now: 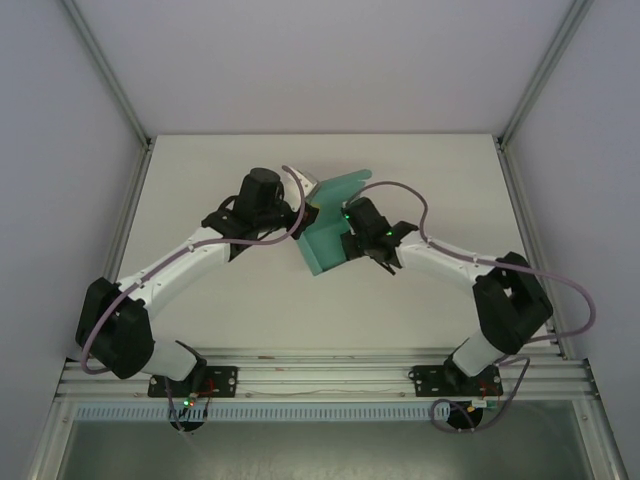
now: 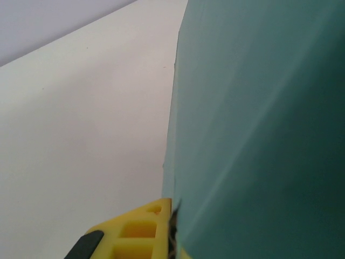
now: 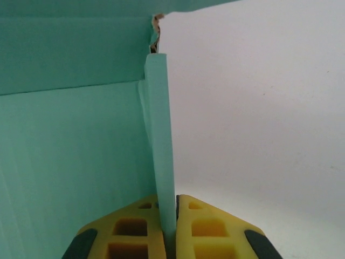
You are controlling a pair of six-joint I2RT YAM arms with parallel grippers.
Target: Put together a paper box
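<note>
Mid-fold: the paper box (image 1: 333,228) stands half-formed at the centre of the bench (image 1: 320,310). My right pincer (image 3: 168,229), at its three o'clock, clamps a flap. My left pincer (image 1: 303,217), at nine o'clock, touches the card, but I cannot tell its grip. Next, I judge, that flap needs folding inward squarely.

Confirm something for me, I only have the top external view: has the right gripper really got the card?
Observer: Yes; the right wrist view shows the right gripper pinched shut on a thin upright flap of the paper box.
Operator: And the other arm?
Observer: Left gripper: one yellow finger sits beside the card's edge; the other is hidden, so grip unconfirmed.
Operator: Any damage?
Observer: A small frayed spot where that flap meets the top fold.
</note>
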